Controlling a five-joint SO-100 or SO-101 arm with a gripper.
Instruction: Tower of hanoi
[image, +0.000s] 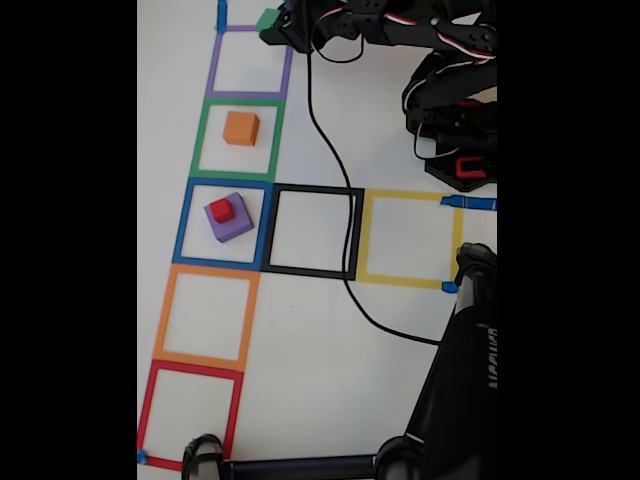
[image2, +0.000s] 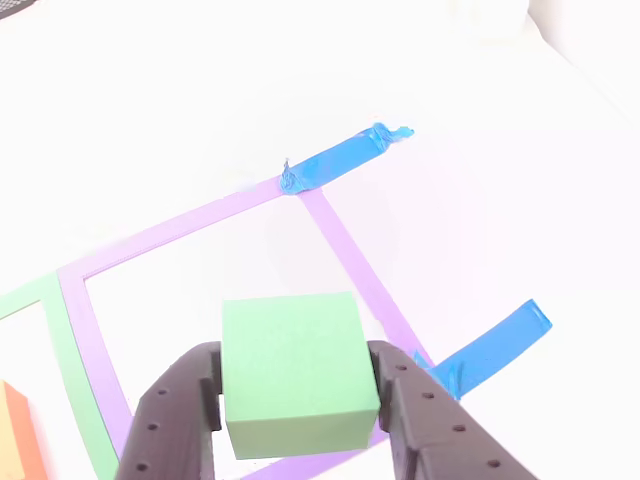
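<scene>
A green cube (image2: 295, 370) sits clamped between the two dark fingers of my gripper (image2: 295, 400), raised over the purple tape square (image2: 345, 250). In the fixed view the same green cube (image: 267, 20) shows at the top beside the gripper (image: 275, 25), above the purple tape square's right corner. The orange cube (image: 241, 128) rests inside the green tape square; an edge of the orange cube (image2: 18, 435) also shows at the lower left of the other view. The purple cube (image: 231, 219) stands in the blue tape square with the small red cube (image: 221, 209) on top.
Black (image: 312, 232), yellow (image: 408, 238), orange (image: 205, 318) and red (image: 190, 412) tape squares hold nothing. A black cable (image: 330, 170) runs down across the black square. The arm's base (image: 460, 110) is at the upper right; a dark stand (image: 470, 380) fills the lower right.
</scene>
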